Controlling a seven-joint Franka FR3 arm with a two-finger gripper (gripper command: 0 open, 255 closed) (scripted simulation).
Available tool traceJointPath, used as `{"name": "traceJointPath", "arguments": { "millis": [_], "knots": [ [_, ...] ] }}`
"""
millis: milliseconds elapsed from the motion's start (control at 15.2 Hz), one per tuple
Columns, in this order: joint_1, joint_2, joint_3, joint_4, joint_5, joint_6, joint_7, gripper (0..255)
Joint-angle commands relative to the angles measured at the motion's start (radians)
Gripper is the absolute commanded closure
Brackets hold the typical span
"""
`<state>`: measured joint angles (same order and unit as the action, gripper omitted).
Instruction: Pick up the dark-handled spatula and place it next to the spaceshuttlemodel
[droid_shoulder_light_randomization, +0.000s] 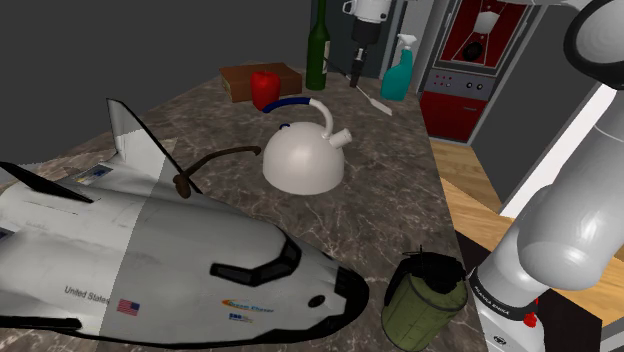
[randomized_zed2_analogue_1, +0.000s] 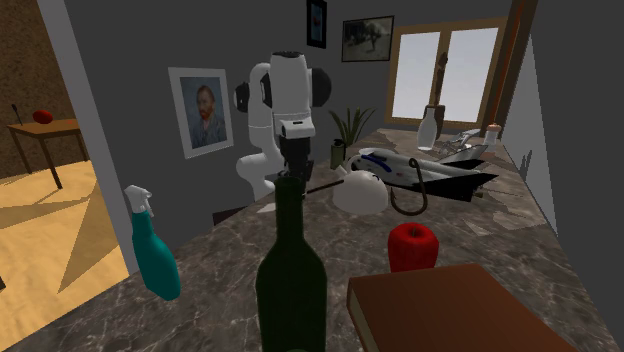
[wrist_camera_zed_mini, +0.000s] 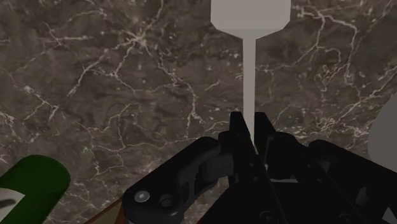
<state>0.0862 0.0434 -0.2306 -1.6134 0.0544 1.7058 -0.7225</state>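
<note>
Jaws clasping spatula (wrist_camera_zed_mini: 249, 16), shuttle model (droid_shoulder_light_randomization: 150, 255) lettered "United States"

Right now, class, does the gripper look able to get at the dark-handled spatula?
Probably yes: the gripper sits right at the spatula, its fingers seemingly closed on the handle end. The green bottle and spray bottle stand to the sides, not between them.

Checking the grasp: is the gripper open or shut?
Shut on the spatula. In the wrist view the gripper's fingers clasp its handle, the pale shaft running out between them.
</note>
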Motion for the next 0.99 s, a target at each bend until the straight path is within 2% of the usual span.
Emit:
{"name": "traceJointPath", "arguments": {
  "millis": [0,924],
  "knots": [
    [0.0,0.005,0.0,0.034,0.001,-0.029,0.002,255],
    [-0.012,0.079,-0.007,0.322,0.019,-0.246,-0.001,255]
  ]
}}
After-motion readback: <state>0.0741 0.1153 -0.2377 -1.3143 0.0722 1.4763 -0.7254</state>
